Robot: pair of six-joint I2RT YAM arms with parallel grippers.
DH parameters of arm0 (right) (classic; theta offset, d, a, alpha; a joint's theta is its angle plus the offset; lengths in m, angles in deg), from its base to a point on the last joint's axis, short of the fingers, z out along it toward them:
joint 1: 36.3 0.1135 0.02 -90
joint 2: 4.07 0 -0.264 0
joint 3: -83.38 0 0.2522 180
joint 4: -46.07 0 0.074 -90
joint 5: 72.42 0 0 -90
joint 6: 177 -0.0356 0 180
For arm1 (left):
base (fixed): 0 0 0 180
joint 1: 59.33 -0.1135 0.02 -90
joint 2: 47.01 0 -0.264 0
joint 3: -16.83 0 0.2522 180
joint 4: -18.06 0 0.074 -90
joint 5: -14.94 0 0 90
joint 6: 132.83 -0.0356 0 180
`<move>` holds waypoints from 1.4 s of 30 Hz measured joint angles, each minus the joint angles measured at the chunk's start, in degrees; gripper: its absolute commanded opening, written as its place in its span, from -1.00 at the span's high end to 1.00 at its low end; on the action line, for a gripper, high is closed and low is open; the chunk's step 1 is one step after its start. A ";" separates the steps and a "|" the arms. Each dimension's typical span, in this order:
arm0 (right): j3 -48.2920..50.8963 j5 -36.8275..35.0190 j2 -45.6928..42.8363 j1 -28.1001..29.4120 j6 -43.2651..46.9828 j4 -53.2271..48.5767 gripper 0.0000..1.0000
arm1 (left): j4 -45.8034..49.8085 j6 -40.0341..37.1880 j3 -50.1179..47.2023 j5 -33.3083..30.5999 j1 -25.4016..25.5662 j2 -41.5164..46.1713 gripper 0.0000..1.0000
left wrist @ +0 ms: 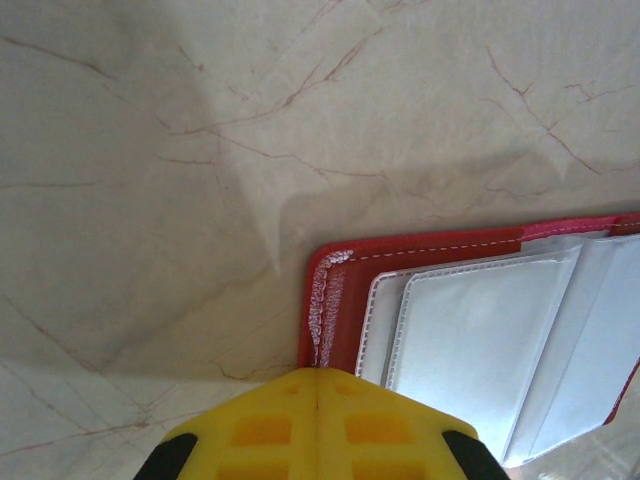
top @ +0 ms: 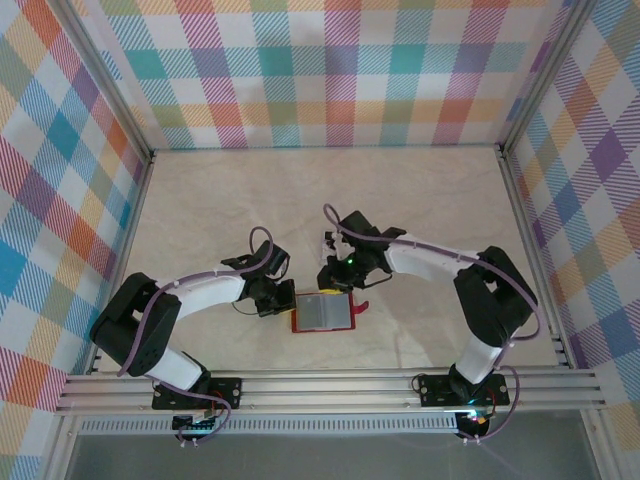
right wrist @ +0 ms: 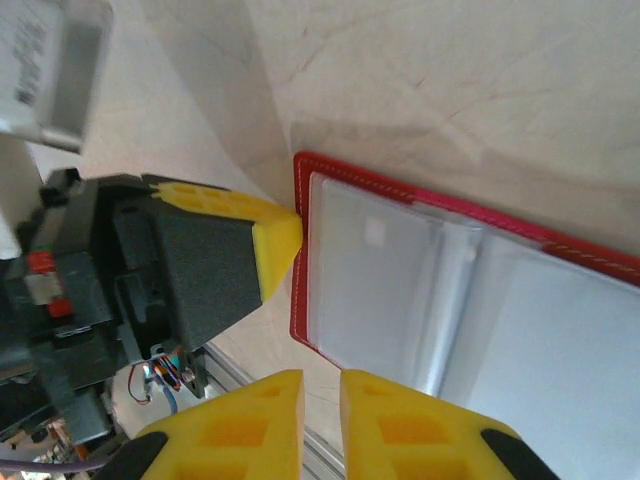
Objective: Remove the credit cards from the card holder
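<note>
The red card holder [top: 325, 313] lies open on the table, grey clear-pocketed inside facing up, snap tab [top: 362, 306] at its right. Pale card-like sheets sit in the layered pockets [left wrist: 470, 340]; a small white square [right wrist: 375, 232] shows through one pocket, and I cannot tell single credit cards apart. My left gripper [left wrist: 318, 372] is shut, its yellow tip touching the holder's red left edge [left wrist: 320, 300]. The same left gripper's fingertip [right wrist: 280, 238] meets the holder's corner [right wrist: 300, 170] in the right wrist view. My right gripper [right wrist: 322, 385] hovers at the holder's edge, narrowly open, with nothing in the gap.
Bare marble tabletop [top: 330, 190] stretches behind the arms to the plaid walls [top: 330, 70]. An aluminium rail [top: 330, 385] runs along the near edge just below the holder. Both arms crowd the holder from left and right.
</note>
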 measured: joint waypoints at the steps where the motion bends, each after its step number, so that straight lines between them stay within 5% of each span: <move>1: -0.26 0.11 1.03 0.90 -0.59 0.31 0.68 | 0.00 0.00 -0.02 0.07 0.00 0.00 1.00; 20: -6.19 -2.56 13.14 8.20 -4.13 1.81 0.72 | -1.49 0.02 -1.01 1.14 -0.11 0.13 1.00; 42: -6.43 -12.55 10.10 8.79 -2.73 -7.28 0.30 | -0.59 -1.29 -0.24 1.42 -0.22 -0.52 1.00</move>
